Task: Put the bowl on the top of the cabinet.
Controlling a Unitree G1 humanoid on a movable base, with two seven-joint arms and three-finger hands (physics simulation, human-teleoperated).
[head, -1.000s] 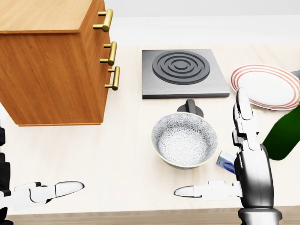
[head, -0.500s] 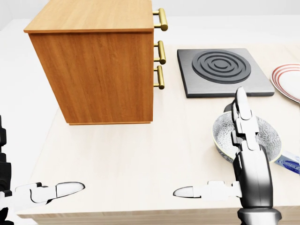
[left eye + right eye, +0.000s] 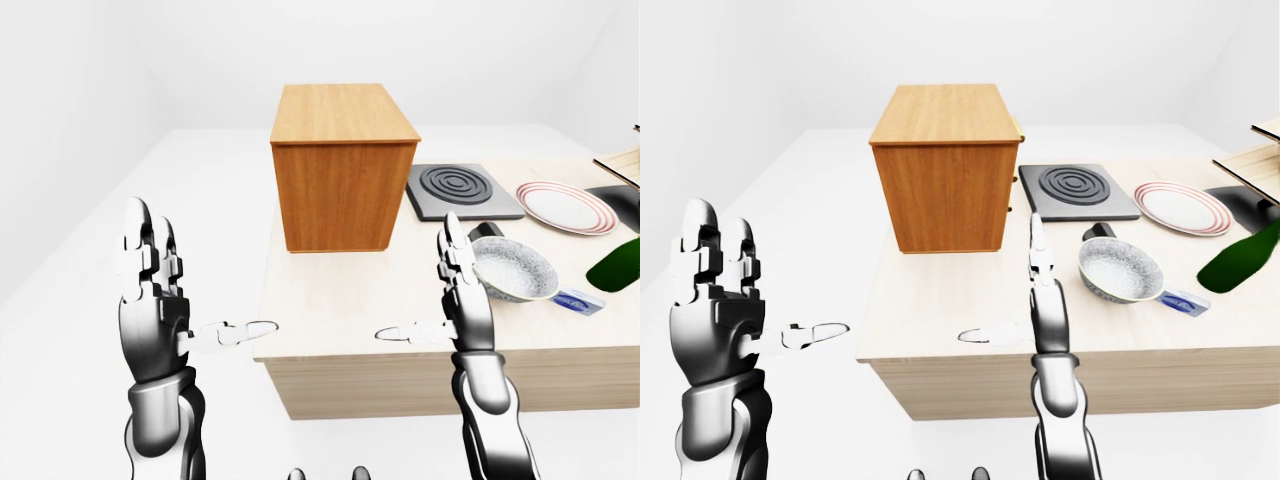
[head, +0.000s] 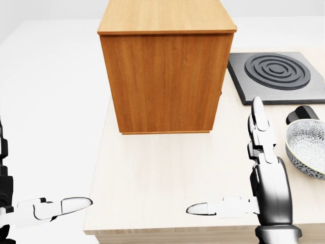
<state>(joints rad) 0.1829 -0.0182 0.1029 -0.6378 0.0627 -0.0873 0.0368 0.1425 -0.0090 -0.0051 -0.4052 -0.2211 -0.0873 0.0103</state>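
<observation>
White walls and a white floor surround a pale wooden table [image 3: 330,300] that carries everything in the scene. Taking the cabinet [image 3: 343,165] as the landmark: it is a tall wooden box standing on the table, its flat top bare, with brass handles just showing along its right side in the right-eye view.

To the right of the cabinet lies the bowl [image 3: 514,268], resting upright on the table and not on the cabinet top. It is a shallow, wide bowl, white with a fine grey speckled pattern inside and out. The right hand [image 3: 462,300] stands to the left of the bowl in the left-eye view, between it and the cabinet's lower right corner, close by but apart from it. Its fingers are spread, pointing straight up, thumb stretched out to the left, holding nothing.

The left hand [image 3: 152,300] hangs off the table's left edge, well to the lower left of the cabinet, likewise open with fingers upright and thumb pointing right, empty.

Further right of the cabinet sits a grey hotplate [image 3: 461,189] with dark rings, then a white plate [image 3: 565,206] with red rim stripes. A green bottle [image 3: 1238,258] stands upright beyond the bowl.
</observation>
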